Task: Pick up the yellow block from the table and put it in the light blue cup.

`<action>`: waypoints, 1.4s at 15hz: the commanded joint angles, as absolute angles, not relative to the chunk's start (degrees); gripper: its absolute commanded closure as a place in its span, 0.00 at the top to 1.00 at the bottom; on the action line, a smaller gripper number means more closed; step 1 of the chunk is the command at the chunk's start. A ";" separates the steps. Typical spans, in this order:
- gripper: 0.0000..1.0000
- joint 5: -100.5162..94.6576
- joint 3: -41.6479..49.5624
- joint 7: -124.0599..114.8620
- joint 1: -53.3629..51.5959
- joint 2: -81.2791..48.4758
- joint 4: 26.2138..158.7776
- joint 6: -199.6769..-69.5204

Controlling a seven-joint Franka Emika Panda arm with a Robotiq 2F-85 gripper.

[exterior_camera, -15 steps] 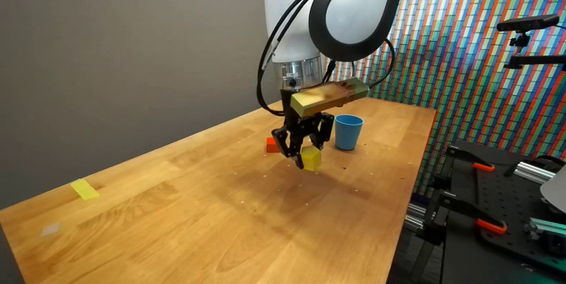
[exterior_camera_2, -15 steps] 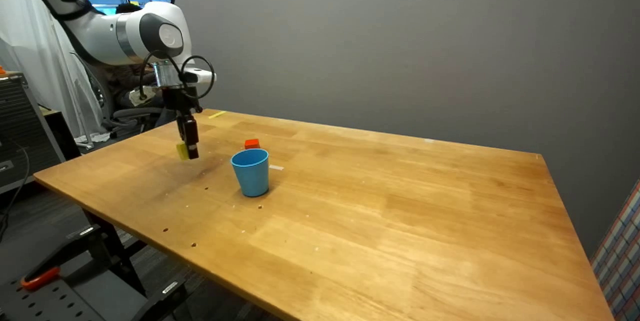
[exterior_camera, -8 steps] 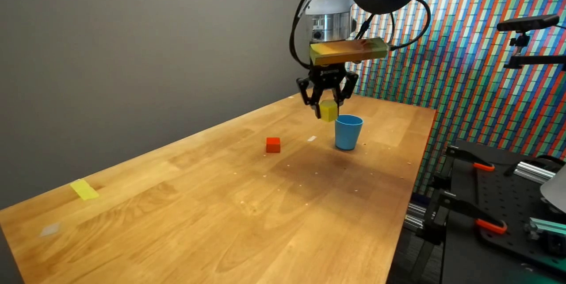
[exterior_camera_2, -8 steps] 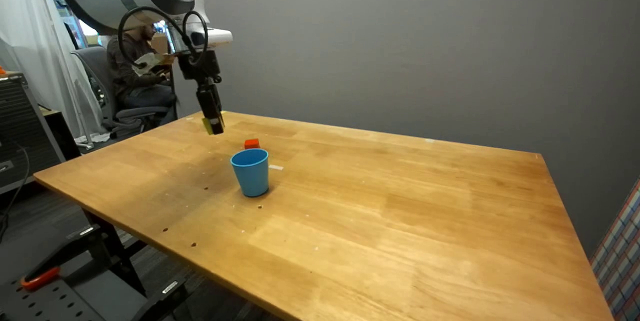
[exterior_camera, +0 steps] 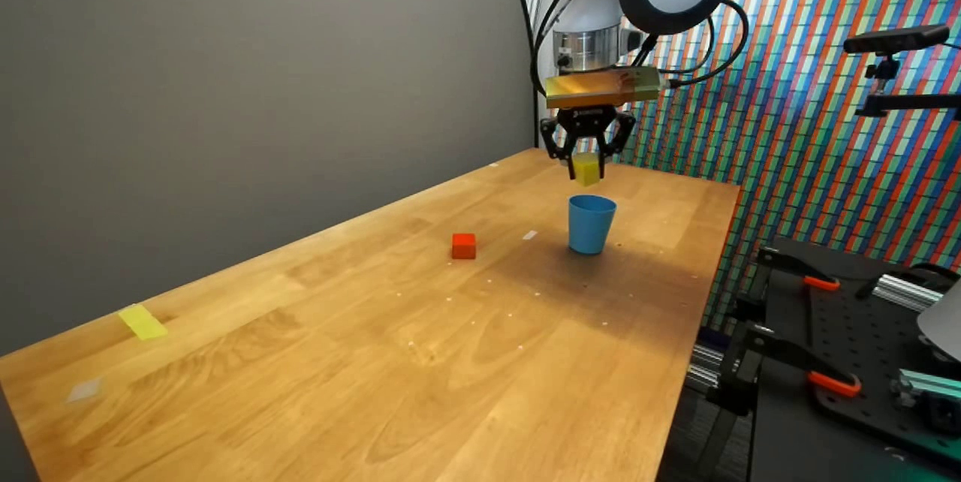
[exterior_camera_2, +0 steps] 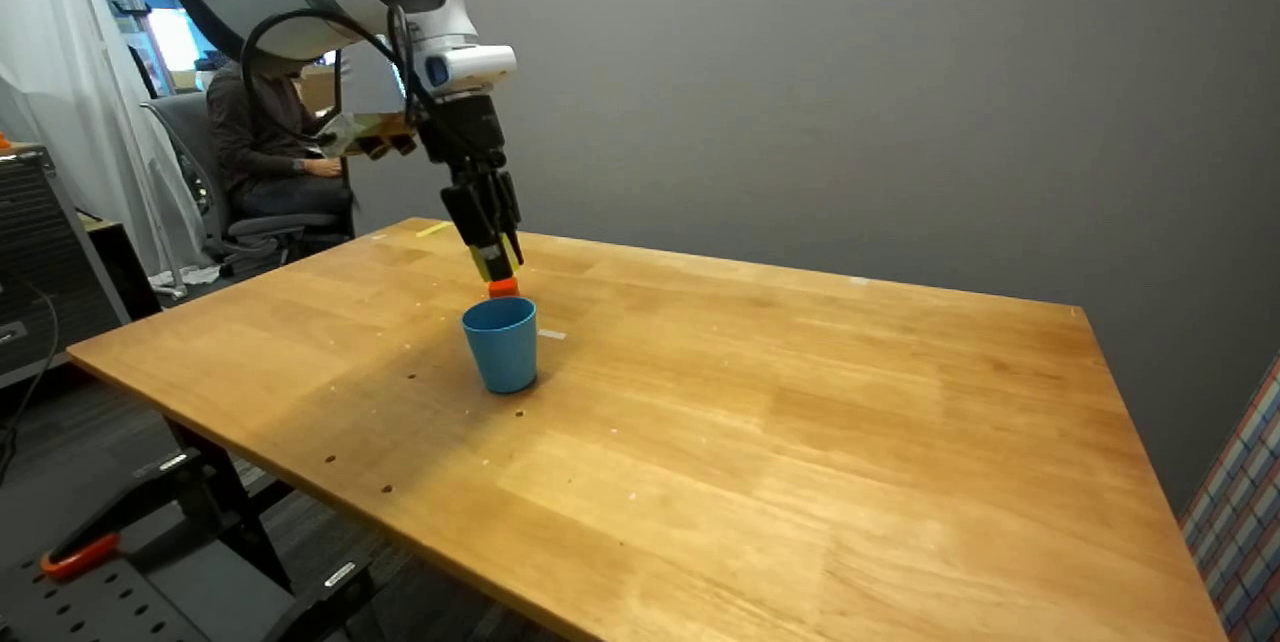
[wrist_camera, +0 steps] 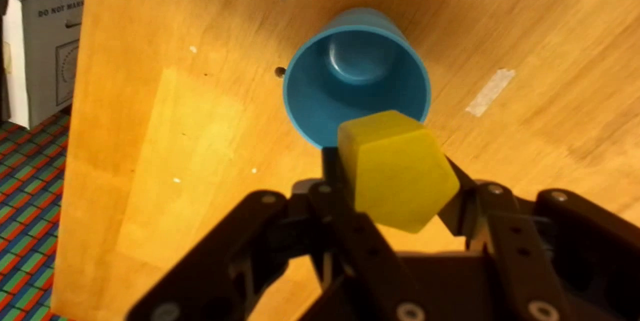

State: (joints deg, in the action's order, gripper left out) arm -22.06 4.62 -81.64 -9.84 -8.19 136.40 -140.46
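Pinching the yellow block (wrist_camera: 400, 173), claw (exterior_camera: 586, 173) above blue cup (exterior_camera: 589, 228), red block (exterior_camera: 463, 246), pale strip (wrist_camera: 491, 92) nearby.

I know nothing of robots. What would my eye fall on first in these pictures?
Most likely the bright yellow block, held in the black gripper clear of the table; in the wrist view it looms large, overlapping part of the blue cup. Next, perhaps, the small red block on the table and, in an exterior view, the colourful striped backdrop beyond the table's far end.
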 commanded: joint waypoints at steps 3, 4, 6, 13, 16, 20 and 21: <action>0.20 -20.87 3.08 -82.88 -8.21 -9.53 136.14 -138.71; 0.20 -20.41 2.90 -82.59 -8.24 -9.84 136.15 -138.72; 0.70 -19.52 2.59 -82.07 -8.29 -10.04 136.45 -139.23; 1.00 -18.34 0.15 -78.92 -8.82 -6.08 139.47 -140.44; 1.00 -14.60 -2.64 -72.35 -8.88 -2.15 142.33 -140.97; 1.00 -7.36 -6.56 -62.22 -9.72 2.89 144.72 -139.21; 1.00 -6.19 -7.31 -60.85 -9.96 3.68 144.82 -138.68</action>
State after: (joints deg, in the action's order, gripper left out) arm -10.56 -5.45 -67.15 -9.58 -1.71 142.04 -139.79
